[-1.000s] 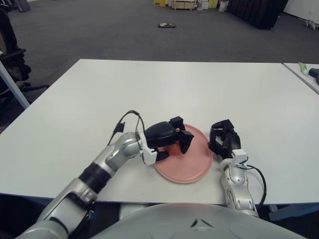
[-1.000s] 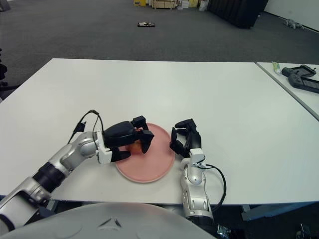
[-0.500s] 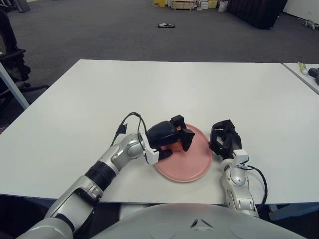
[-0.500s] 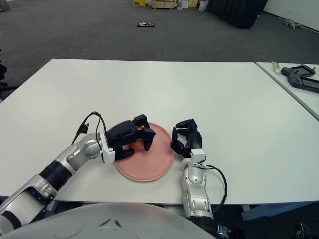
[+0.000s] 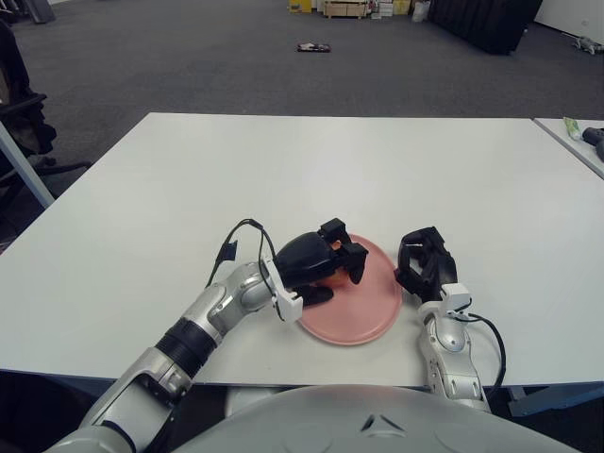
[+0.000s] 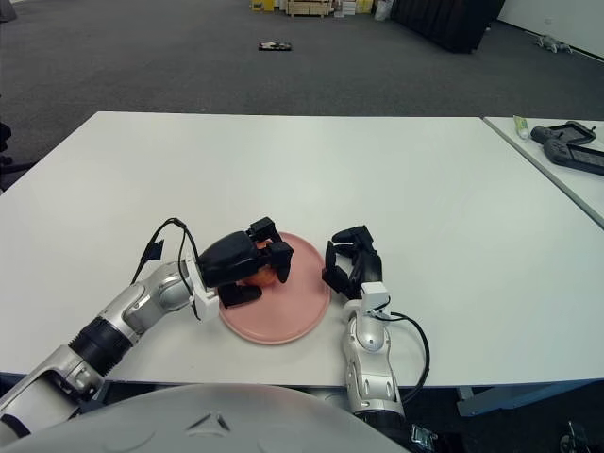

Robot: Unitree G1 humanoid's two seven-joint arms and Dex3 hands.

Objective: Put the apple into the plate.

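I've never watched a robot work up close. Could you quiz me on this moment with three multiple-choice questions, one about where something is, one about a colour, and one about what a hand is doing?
1. Where is the apple?
A. Over the left part of the plate, inside the left hand
B. On the far edge of the table
C. On the floor

2. What colour is the plate?
A. Blue
B. Pink
C. Green

3. What is the left hand doing?
A. Hanging open beside the table
B. Closed around the apple
C. Lifting the plate

Answers:
1. A: orange-red fruit peeks out between the black fingers above the plate's left side.
2. B: the round dish is plainly pink on the white table.
3. B: its fingers wrap the apple. The right hand shows idle just right of the plate.
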